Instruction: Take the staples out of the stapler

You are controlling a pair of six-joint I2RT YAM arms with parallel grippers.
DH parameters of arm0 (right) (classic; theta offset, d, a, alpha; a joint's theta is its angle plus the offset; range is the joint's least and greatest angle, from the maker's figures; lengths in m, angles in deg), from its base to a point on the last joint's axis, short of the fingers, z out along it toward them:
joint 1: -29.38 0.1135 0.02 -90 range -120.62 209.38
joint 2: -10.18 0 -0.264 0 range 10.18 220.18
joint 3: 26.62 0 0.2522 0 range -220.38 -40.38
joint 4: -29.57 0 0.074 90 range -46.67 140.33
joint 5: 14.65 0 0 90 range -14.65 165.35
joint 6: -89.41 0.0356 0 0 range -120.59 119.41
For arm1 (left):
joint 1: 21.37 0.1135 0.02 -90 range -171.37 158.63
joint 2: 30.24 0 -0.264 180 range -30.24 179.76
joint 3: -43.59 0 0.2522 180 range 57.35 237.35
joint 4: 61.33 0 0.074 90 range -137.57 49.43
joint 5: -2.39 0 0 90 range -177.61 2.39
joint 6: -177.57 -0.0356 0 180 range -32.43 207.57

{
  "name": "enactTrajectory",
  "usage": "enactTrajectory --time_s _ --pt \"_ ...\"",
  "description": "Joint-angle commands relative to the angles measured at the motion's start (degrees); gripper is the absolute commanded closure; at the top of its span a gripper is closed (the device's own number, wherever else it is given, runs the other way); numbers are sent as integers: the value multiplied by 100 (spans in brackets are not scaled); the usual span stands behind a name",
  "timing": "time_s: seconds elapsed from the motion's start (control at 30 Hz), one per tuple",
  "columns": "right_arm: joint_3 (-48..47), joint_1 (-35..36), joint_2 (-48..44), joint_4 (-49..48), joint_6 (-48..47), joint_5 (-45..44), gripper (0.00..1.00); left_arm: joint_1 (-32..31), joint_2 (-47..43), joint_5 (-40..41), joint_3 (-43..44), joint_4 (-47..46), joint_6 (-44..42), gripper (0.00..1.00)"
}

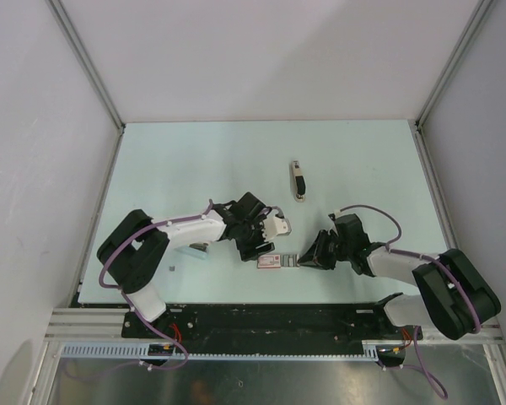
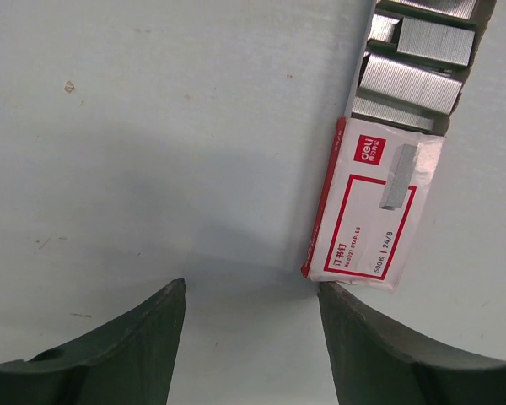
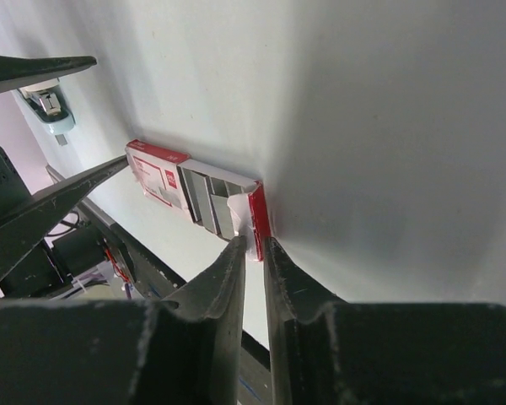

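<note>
The stapler [image 1: 298, 181], slim and black with a pale end, lies alone on the table beyond both arms. It shows in neither wrist view. A red-and-white staple box [image 1: 270, 261] [image 2: 371, 207] [image 3: 156, 177] lies between the grippers, its inner tray slid out with staple strips [image 2: 413, 80] [image 3: 207, 198] showing. My left gripper [image 1: 266, 247] [image 2: 253, 291] is open with nothing between its fingers; one fingertip [image 2: 329, 291] is at the box's near corner. My right gripper [image 1: 302, 258] [image 3: 253, 243] is nearly closed, pinching the tray's red end flap [image 3: 260, 215].
A white-and-teal oblong object [image 1: 198, 249] [image 3: 49, 108] lies partly under the left arm. The black base rail [image 1: 253, 321] runs along the near table edge. Grey walls and metal posts [image 1: 438, 76] bound the table.
</note>
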Motion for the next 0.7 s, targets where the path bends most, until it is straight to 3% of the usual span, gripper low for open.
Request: enactTrajectory --time_s 0.0,0.67 --pt "82 -2 48 -251 83 30 82 -74 46 50 -82 -117 -98 31" --pt "-80 650 512 -668 347 -268 89 -82 72 92 -59 -118 -93 30"
